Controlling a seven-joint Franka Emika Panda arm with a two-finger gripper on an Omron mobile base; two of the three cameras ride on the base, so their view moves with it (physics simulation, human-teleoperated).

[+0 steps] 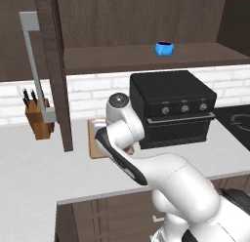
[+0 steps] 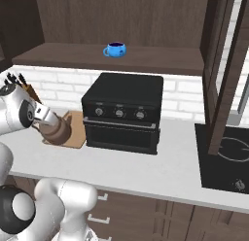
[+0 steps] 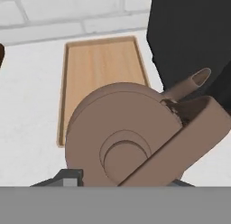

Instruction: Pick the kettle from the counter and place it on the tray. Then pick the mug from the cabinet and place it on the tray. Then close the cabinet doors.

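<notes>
the kettle (image 3: 131, 133) fills the lower centre of the hand view, over the near end of the tray (image 3: 101, 65), its base cut off. the gripper (image 2: 47, 119) meets it at left, fingers hidden; i cannot tell their grip. the mug (image 2: 115, 49) sits upper centre in the cabinet (image 2: 146, 58).

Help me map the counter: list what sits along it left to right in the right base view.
knife block → kettle on the tray → black oven → cooktop.
</notes>
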